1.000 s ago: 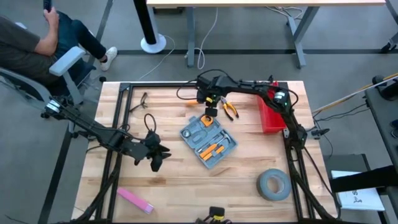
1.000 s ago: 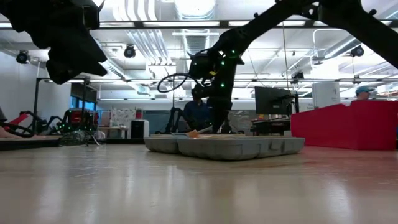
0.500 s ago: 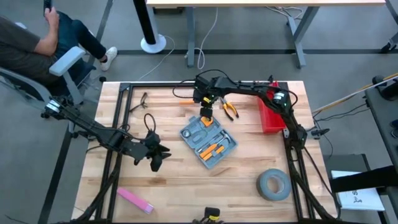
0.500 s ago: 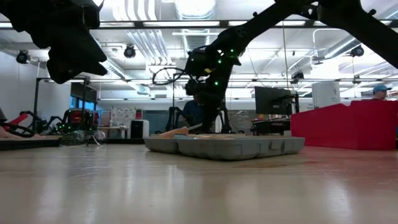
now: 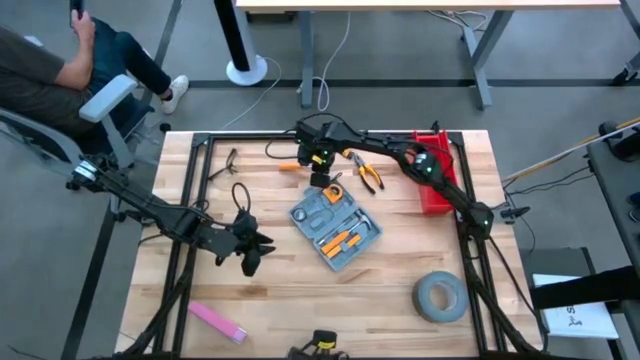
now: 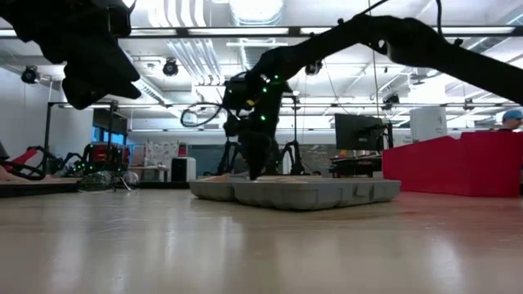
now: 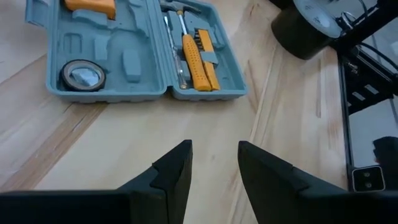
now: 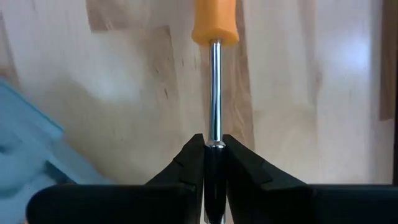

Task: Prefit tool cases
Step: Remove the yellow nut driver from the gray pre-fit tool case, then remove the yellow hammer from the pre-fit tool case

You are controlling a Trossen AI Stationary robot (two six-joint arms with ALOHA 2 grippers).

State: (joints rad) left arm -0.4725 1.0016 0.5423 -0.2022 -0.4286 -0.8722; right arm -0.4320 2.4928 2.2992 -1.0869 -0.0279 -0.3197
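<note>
Gripping a screwdriver (image 8: 214, 81) by its metal shaft, right gripper (image 8: 211, 149) clamped tight, just beyond open tool case (image 5: 335, 222) at table centre. Left gripper (image 7: 214, 163) parted, empty, hovering well apart from case.

Light is even and bright, coming from ceiling strip lights (image 6: 245, 10) that blow out to white glare in the low view. There the arms read as dark silhouettes against them, and the near table (image 6: 261, 245) is soft and out of focus with a pale sheen. From above, shadows are faint. Beyond the right fingers (image 8: 186, 163), the case (image 8: 25, 143) edge is blurred; the screwdriver (image 8: 214, 74) shaft glints.
</note>
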